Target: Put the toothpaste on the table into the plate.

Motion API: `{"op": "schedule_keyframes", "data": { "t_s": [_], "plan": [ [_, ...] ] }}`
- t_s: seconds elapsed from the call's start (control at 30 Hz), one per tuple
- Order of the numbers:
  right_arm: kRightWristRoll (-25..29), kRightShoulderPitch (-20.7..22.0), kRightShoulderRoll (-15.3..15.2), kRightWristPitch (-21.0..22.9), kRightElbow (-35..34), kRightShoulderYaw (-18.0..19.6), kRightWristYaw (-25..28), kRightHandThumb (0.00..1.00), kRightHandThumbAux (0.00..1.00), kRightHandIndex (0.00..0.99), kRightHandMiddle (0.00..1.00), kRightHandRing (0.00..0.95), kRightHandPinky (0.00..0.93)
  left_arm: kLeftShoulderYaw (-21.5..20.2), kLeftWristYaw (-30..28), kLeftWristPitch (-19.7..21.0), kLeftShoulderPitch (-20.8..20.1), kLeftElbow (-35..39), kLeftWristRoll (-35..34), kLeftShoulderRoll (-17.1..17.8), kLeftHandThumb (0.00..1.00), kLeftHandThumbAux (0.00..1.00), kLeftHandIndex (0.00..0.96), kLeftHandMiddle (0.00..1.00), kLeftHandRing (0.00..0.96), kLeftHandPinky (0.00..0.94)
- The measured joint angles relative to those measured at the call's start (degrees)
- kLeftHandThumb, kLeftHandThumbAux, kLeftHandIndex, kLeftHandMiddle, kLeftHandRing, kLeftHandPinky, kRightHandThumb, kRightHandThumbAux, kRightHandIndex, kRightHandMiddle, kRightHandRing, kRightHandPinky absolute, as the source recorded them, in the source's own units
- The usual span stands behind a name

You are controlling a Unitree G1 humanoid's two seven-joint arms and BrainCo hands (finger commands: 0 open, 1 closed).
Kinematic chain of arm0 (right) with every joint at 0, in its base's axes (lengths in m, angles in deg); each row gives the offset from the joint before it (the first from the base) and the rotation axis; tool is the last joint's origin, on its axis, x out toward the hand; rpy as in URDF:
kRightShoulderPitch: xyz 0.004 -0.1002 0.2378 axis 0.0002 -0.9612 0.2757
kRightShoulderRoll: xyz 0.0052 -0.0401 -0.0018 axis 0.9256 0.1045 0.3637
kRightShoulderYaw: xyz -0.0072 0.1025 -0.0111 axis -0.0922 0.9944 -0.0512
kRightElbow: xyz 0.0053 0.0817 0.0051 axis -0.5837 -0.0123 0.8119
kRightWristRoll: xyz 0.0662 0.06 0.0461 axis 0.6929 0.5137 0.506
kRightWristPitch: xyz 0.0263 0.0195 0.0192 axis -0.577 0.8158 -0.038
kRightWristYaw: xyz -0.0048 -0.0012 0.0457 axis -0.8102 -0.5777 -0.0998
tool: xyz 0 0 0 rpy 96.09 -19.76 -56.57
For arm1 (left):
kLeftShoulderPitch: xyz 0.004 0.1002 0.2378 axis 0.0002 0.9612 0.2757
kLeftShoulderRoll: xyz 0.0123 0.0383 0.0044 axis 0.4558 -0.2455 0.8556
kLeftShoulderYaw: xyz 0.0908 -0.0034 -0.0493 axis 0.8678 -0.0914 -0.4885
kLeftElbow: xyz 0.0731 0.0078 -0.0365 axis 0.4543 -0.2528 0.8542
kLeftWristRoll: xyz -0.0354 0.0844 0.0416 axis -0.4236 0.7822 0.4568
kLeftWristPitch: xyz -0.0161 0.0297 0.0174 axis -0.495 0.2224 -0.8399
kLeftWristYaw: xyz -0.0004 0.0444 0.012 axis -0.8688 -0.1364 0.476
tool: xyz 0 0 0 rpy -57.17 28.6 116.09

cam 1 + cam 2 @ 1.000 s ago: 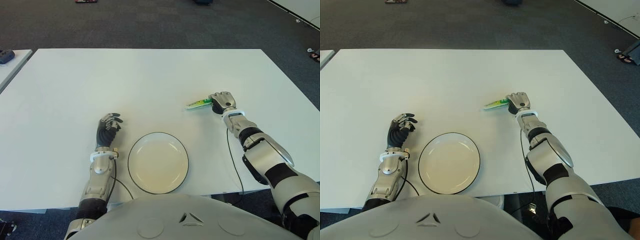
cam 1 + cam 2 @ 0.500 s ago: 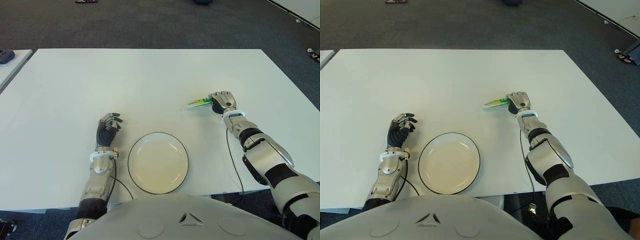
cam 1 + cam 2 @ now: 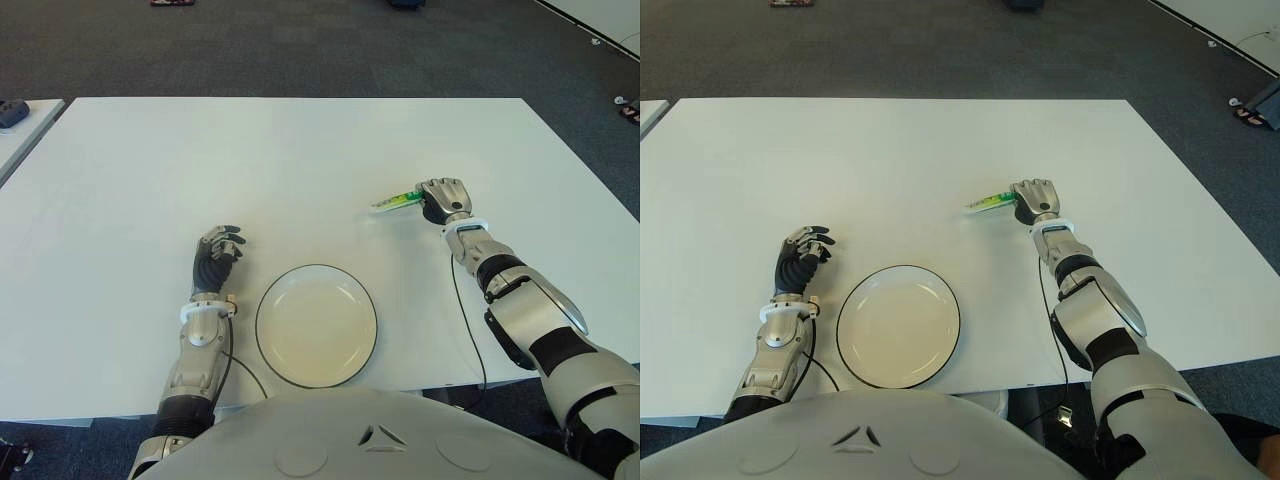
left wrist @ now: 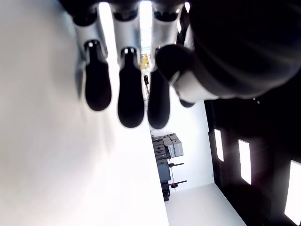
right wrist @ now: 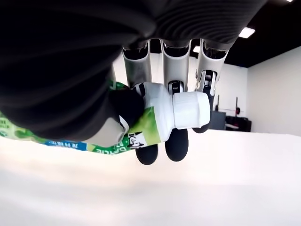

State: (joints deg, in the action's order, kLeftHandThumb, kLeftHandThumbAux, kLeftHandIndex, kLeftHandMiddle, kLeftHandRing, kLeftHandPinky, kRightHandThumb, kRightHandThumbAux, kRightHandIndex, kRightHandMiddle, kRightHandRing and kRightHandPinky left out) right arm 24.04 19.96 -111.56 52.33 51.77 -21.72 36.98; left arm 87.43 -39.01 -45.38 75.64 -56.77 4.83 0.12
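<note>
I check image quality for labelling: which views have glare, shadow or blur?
Left wrist view: the table is washed out white and the left hand is dark, softly blurred. Right wrist view: the right hand is shadowed, the toothpaste readable. Eye views: even light, faint shadows beside the plate.

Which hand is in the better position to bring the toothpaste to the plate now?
The right hand: its fingers already grip the toothpaste tube, up and right of the plate. The left hand holds nothing.
</note>
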Motion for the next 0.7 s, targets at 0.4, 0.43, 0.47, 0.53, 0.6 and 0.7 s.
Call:
{"op": "schedule_keyframes", "data": {
  "t_s": [0.4, 0.43, 0.47, 0.53, 0.6, 0.7],
  "plan": [
    [4.4, 0.4, -0.1, -7.0, -3.4, 4.1, -0.7, 0.705, 0.721, 0.439, 0.877, 0.866, 0.856, 0.0, 0.0, 0.0, -0.3, -0.4, 0.0, 0.0, 0.829, 0.684, 0.39, 0.498, 0.611, 0.562],
    [4.7, 0.4, -0.2, -7.8, -4.0, 4.2, -0.7, 0.705, 0.721, 0.439, 0.874, 0.863, 0.852, 0.0, 0.0, 0.0, -0.4, -0.5, 0.0, 0.1, 0.828, 0.684, 0.39, 0.497, 0.61, 0.561],
    [5.0, 0.3, -0.2, -8.9, -5.0, 4.6, -0.9, 0.705, 0.721, 0.439, 0.872, 0.862, 0.85, 0.0, 0.0, 0.0, -0.5, -0.6, 0.0, 0.1, 0.828, 0.684, 0.39, 0.496, 0.61, 0.561],
    [5.3, 0.3, -0.3, -10.6, -6.7, 4.9, -1.3, 0.705, 0.721, 0.44, 0.868, 0.859, 0.848, 0.0, 0.0, 0.0, -0.7, -0.9, -0.1, 0.2, 0.828, 0.685, 0.391, 0.494, 0.61, 0.563],
    [5.6, 0.3, -0.4, -12.1, -8.6, 5.3, -1.5, 0.706, 0.721, 0.44, 0.868, 0.859, 0.853, 0.0, 0.0, 0.0, -0.9, -1.1, -0.1, 0.3, 0.828, 0.684, 0.392, 0.493, 0.612, 0.562],
    [6.0, 0.0, -0.4, -13.9, -11.1, 5.6, -1.6, 0.705, 0.721, 0.44, 0.865, 0.857, 0.85, 0.0, 0.0, -0.1, -1.0, -1.6, -0.2, 0.3, 0.829, 0.684, 0.393, 0.493, 0.613, 0.57]
  ]
}}
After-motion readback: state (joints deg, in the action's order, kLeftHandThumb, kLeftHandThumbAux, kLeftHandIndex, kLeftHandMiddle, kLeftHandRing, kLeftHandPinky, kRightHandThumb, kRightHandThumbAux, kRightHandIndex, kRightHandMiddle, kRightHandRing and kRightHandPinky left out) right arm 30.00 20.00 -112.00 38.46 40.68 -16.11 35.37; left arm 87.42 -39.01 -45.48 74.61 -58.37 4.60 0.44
